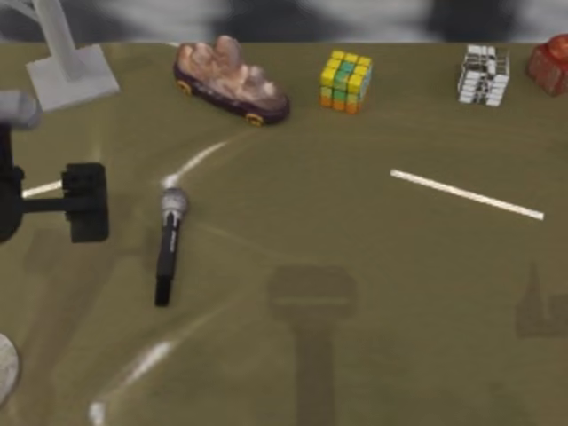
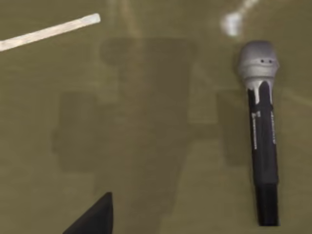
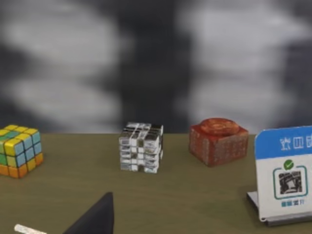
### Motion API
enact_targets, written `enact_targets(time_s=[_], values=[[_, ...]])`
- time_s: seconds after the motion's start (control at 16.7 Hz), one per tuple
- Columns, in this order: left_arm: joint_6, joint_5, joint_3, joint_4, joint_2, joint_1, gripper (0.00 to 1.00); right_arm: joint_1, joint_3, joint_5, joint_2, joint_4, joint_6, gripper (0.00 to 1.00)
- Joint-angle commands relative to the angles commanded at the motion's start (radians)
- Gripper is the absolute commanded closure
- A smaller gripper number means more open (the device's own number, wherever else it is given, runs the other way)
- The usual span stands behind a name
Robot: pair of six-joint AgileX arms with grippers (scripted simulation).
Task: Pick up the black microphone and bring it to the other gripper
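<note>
Top view, left gripper [image 1: 86, 202] beside black microphone [image 1: 168, 244] lying flat, finger opening impossible to tell, nothing held

On the desk [image 1: 399, 293] I log these items. Purple toy car [image 1: 231, 80] with brown lumps, near the far edge, left of centre. Multicoloured puzzle cube [image 1: 346, 81], far edge, centre. Mirrored silver cube [image 1: 484, 75], far edge, toward the right. Red-brown block [image 1: 552, 64], far right corner. White stand [image 1: 69, 67], far left corner. Blue-and-white sign card [image 3: 285, 175], beside the block. I also note white strips [image 1: 466, 194] lying flat on the surface.
</note>
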Motion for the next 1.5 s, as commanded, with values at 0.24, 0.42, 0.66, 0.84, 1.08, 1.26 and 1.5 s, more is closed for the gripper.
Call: enact_targets(time_s=[0.24,0.42,0.66,0.84,1.08,1.26,1.5], values=[[-0.063,-0.004,0.252,-0.182,0.364,-0.070,0.00,0.000,0.000,0.000,0.000,0.000,0.000,0.00],[-0.103,-0.005,0.414,-0.290,0.583,-0.114,0.00,0.000,0.000,0.000,0.000,0.000,0.000,0.00],[-0.139,-0.006,0.566,-0.381,0.783,-0.153,0.00,0.000,0.000,0.000,0.000,0.000,0.000,0.00],[-0.149,-0.006,0.608,-0.403,0.831,-0.163,0.00,0.000,0.000,0.000,0.000,0.000,0.000,0.00],[-0.148,-0.006,0.605,-0.401,0.828,-0.158,0.00,0.000,0.000,0.000,0.000,0.000,0.000,0.00],[-0.145,-0.006,0.586,-0.362,0.855,-0.159,0.00,0.000,0.000,0.000,0.000,0.000,0.000,0.00],[-0.141,-0.005,0.520,-0.181,0.954,-0.157,0.00,0.000,0.000,0.000,0.000,0.000,0.000,0.00]])
